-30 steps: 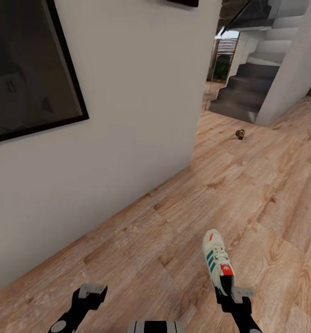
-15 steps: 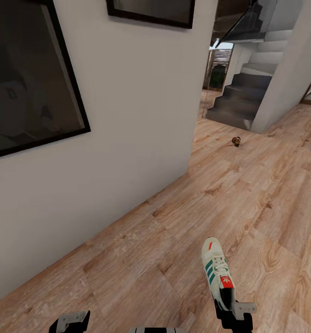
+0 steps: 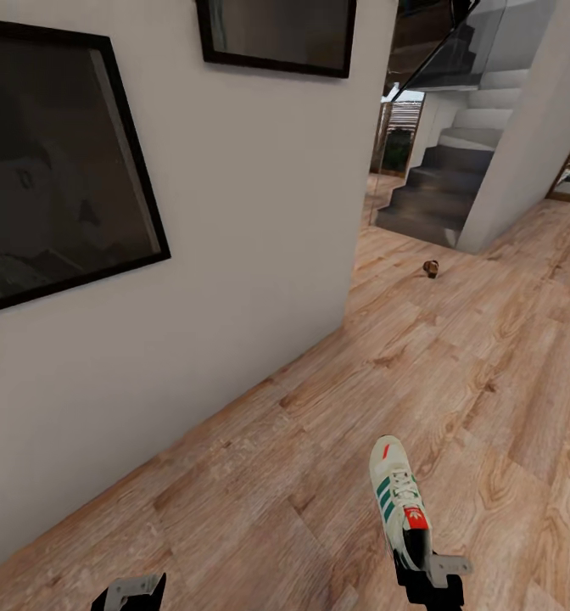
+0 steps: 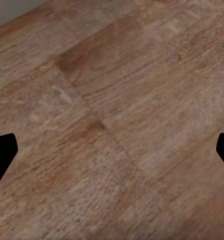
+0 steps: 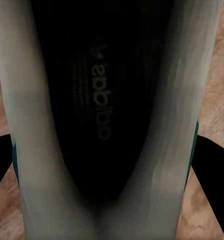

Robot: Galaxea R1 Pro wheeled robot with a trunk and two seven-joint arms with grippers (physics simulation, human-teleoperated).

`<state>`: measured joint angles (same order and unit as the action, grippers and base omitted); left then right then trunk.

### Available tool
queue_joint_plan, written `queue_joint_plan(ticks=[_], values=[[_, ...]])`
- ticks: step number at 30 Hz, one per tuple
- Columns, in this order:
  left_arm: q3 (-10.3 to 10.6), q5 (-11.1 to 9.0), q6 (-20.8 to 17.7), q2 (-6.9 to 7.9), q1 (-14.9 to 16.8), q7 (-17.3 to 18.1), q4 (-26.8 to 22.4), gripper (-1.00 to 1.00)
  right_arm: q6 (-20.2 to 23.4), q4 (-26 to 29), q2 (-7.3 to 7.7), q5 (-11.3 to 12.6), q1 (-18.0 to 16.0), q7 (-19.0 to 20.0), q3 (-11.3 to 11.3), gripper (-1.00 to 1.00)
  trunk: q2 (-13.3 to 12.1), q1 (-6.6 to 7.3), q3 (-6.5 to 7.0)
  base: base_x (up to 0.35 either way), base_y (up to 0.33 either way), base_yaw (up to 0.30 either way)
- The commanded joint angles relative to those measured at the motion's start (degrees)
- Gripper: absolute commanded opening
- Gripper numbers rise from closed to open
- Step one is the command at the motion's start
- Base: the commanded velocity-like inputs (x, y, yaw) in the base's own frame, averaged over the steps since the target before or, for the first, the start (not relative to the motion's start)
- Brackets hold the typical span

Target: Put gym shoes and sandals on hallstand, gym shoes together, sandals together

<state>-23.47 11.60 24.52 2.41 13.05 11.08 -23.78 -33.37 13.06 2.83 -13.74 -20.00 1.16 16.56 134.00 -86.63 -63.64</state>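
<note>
Head view, right arm: the right gripper (image 3: 422, 570) has one gym shoe (image 3: 399, 496) by the heel, fingers clamped either side of the collar, and the shoe's long axis runs straight out ahead of the fingertips, toe forward, over the corridor floor (image 3: 488, 356).
Head view, left arm: the left gripper (image 3: 131, 591) sits low at the frame's edge, and from here I can't call whether anything lies between its fingers.
Head view, far floor: a small dark brown thing (image 3: 431, 269) lies well ahead near the stairs (image 3: 438, 182), possibly a sandal, too small to be sure.
Head view, surroundings: the wall (image 3: 259, 195) with framed pictures (image 3: 60, 170) runs along the left.
Left wrist view: fingers spread wide, dark tips at either side, bare floor (image 4: 112, 120) between them, nothing gripped.
Right wrist view: looking down into the shoe's dark insole (image 5: 99, 95), cream side walls pinched between the fingers (image 5: 212, 155).
Coming move: the right arm is the loaded one; placing means leading with the toe.
</note>
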Motion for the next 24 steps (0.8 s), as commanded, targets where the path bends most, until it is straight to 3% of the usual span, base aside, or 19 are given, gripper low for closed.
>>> queue_joint_plan(ticks=[1, 11, 24], values=[[-0.4, 0.5, 0.2, -0.07, 0.0, 0.3, 0.0, 1.00, -0.2, -0.1, -0.02, -0.5, 0.0, 0.2, 0.5, -1.00, 0.0, 0.01, 0.05, 0.000, 0.000, 0.000], [-0.3, 0.5, 0.3, -0.24, 0.0, 0.3, 0.1, 1.00, -0.2, -0.1, -0.02, -0.5, 0.0, 0.2, 0.5, -1.00, 0.0, 0.01, 0.94, 0.123, -0.022, -0.044], [-0.2, 0.5, 0.3, -0.30, 0.0, 0.3, 0.1, 1.00, -0.2, -0.1, -0.02, -0.5, 0.0, 0.2, 0.6, -1.00, 0.0, 0.01, 2.07, 0.241, -0.173, -0.096]])
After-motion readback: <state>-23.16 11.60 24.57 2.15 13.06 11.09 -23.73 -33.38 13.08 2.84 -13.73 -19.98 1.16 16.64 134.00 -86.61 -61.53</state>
